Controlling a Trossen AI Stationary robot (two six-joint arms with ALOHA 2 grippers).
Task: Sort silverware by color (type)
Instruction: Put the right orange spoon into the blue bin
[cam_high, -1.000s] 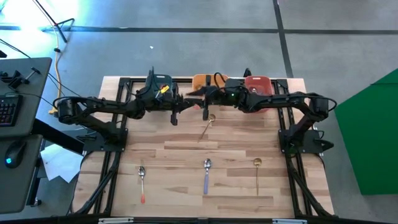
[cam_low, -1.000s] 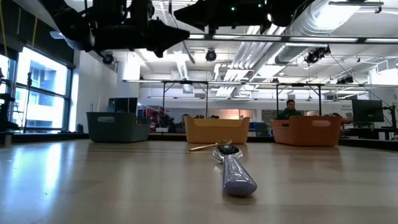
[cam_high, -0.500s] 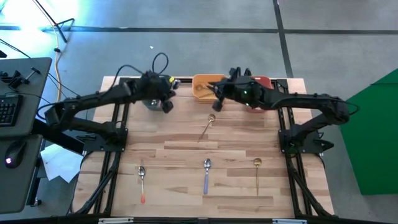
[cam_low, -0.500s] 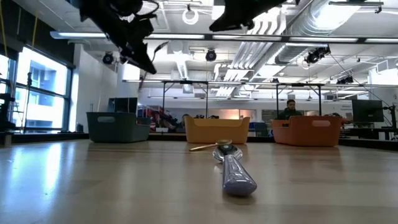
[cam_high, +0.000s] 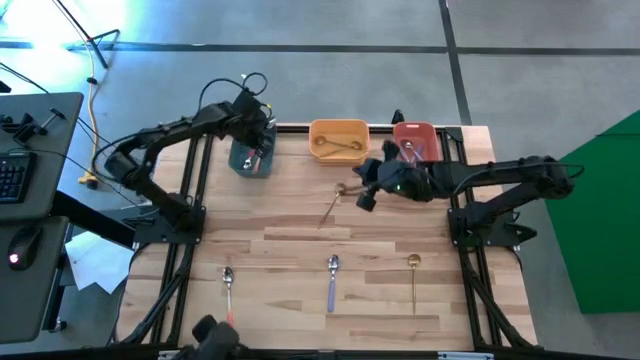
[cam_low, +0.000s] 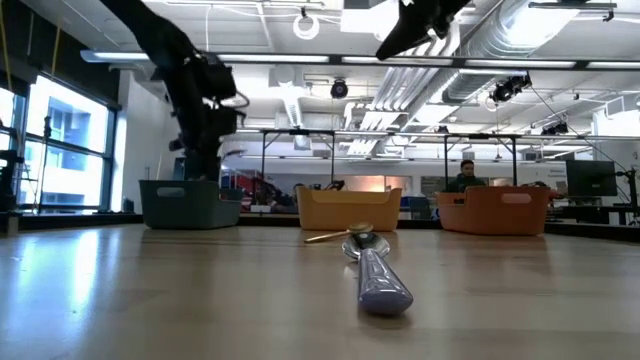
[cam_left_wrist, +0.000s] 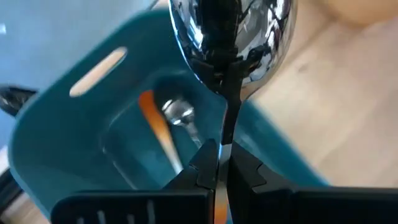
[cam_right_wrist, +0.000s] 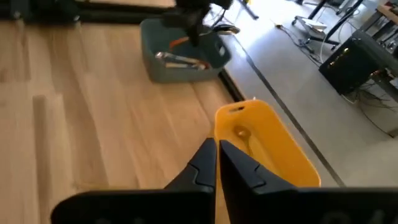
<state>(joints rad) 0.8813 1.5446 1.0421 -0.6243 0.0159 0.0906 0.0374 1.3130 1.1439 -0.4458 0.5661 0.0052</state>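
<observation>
Overhead, left pincer (cam_left_wrist: 219, 163) clamping spoon (cam_left_wrist: 231, 43), above teal bin (cam_left_wrist: 68, 118)

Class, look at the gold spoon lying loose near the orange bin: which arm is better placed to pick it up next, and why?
Right. The right gripper hangs shut and empty just beside the gold spoon, while the left gripper is shut on a spoon over the teal bin.
</observation>
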